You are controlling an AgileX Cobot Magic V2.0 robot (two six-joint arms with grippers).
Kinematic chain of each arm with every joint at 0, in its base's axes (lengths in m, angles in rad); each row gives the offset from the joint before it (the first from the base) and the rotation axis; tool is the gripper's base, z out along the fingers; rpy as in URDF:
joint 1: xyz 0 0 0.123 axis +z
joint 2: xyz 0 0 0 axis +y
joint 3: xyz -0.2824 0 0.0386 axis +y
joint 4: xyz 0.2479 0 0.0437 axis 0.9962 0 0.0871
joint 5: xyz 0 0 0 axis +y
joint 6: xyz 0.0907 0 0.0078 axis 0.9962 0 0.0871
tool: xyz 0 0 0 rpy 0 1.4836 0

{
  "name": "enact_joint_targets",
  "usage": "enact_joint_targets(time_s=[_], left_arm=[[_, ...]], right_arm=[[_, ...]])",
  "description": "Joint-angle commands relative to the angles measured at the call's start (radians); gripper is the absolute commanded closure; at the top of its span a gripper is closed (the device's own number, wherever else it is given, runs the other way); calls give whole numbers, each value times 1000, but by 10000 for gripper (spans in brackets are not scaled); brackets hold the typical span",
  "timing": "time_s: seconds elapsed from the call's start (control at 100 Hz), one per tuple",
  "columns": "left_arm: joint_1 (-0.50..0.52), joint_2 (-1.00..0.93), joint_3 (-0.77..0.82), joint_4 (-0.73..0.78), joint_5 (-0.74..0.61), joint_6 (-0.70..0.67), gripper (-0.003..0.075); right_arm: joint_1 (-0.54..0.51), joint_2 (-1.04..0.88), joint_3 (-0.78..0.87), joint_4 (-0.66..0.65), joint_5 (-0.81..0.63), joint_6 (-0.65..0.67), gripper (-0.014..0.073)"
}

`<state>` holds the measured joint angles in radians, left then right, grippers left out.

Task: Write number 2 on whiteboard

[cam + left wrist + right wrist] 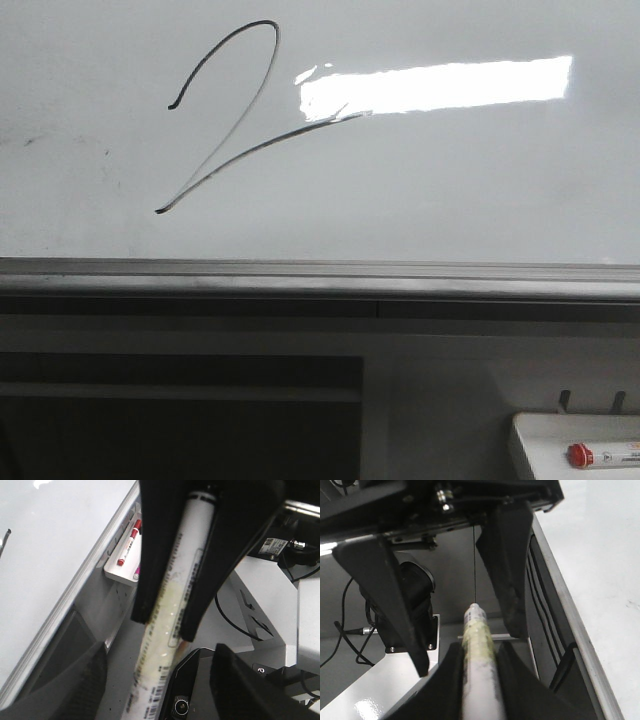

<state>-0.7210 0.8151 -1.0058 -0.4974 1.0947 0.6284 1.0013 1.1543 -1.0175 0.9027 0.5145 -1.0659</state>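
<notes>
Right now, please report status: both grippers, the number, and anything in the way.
Left gripper open around white marker. Right gripper shut on it, off the board. Number 2 drawn on whiteboard. Nothing covers it.

The number 2 (225,120) sits upper left on the whiteboard (450,190), tray (530,440) lower right.

A small white tray (530,440) with a red-capped marker (600,456) hangs on the grey wall panel (440,400).
</notes>
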Motion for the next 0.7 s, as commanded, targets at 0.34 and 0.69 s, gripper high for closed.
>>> enact_joint_targets(time_s=[0.34,0.69], left_arm=[[-4,30,-35,3,-74,2,741],[-4,20,-30,20,-210,-29,741]], right_arm=[[3,-18,-36,23,-17,-5,593],[1,-96,-36,24,-144,-5,96]])
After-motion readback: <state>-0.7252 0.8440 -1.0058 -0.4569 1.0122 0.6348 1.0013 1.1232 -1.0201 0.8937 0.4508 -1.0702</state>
